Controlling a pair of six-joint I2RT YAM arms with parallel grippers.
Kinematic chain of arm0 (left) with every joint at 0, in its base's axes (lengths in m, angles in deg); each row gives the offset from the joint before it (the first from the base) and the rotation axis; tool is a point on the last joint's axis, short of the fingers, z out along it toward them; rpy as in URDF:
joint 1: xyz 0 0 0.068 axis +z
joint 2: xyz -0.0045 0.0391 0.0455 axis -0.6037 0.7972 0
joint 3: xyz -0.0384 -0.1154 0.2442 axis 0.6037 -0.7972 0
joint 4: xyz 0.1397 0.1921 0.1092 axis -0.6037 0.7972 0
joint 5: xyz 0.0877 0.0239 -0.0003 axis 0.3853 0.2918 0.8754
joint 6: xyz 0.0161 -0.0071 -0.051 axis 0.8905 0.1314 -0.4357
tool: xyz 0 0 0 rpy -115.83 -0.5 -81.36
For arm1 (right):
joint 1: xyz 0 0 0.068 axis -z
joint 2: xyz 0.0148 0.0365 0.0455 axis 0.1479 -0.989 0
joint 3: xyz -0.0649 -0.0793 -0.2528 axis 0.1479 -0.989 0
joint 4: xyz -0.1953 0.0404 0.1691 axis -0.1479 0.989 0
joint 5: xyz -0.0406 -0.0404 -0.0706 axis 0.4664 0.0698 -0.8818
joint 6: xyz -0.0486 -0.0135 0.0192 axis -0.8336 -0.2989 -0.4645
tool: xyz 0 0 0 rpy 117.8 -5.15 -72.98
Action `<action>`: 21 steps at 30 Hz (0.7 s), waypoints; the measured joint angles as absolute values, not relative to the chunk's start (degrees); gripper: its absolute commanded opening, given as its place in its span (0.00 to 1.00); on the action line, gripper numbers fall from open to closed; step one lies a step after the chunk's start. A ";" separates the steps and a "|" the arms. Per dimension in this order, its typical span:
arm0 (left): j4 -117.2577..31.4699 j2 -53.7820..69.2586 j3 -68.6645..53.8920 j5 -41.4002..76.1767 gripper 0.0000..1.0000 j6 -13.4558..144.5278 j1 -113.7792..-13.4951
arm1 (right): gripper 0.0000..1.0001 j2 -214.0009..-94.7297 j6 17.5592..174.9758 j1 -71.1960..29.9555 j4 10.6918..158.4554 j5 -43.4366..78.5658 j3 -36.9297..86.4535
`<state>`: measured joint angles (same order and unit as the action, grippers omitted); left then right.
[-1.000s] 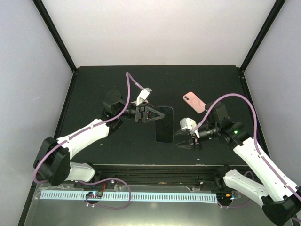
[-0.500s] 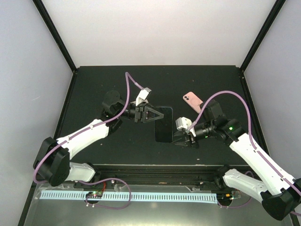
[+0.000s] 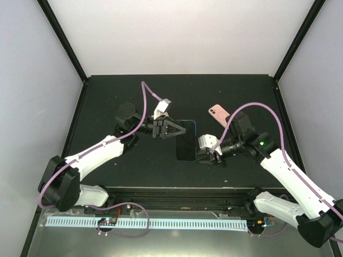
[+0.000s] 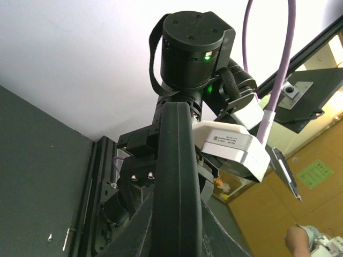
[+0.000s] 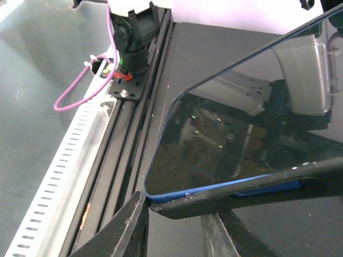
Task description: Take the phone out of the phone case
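The phone (image 3: 186,142), dark screen up with a blue rim, sits in a black phone case (image 3: 190,125) at mid-table. My left gripper (image 3: 181,130) is shut on the case's far left edge; in the left wrist view the case edge (image 4: 174,176) runs up between the fingers (image 4: 128,235). My right gripper (image 3: 202,156) is open at the phone's near right corner. In the right wrist view the blue phone (image 5: 214,144) shows lifted off the black case rim (image 5: 241,195). The left finger (image 5: 126,227) touches that corner, and the gripper (image 5: 174,231) straddles the rim.
A pink phone (image 3: 220,114) lies at the back right, behind my right arm. A black rail (image 3: 177,195) and a white slotted strip (image 3: 150,223) run along the near table edge. Black frame posts stand at the table's corners.
My right arm has swung left and its gripper has closed in on the phone's near right corner. The left gripper keeps its hold on the case, which has shifted slightly.
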<state>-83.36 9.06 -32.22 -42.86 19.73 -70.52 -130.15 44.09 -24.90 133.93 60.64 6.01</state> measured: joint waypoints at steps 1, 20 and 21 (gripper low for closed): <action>-83.75 9.54 -32.22 -42.95 0.02 19.29 -70.52 | 0.27 -130.19 43.37 -24.95 134.24 59.88 6.08; -84.45 10.33 -32.18 -38.60 0.02 18.70 -70.37 | 0.22 -134.04 48.57 -18.32 134.76 61.01 7.08; -84.62 10.33 -32.16 -37.90 0.02 18.94 -70.15 | 0.22 -134.84 50.36 -17.16 134.13 62.13 7.08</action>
<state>-84.62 10.33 -32.16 -37.90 18.94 -70.15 -134.84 50.36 -17.16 134.13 62.13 7.08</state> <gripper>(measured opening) 0.119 0.227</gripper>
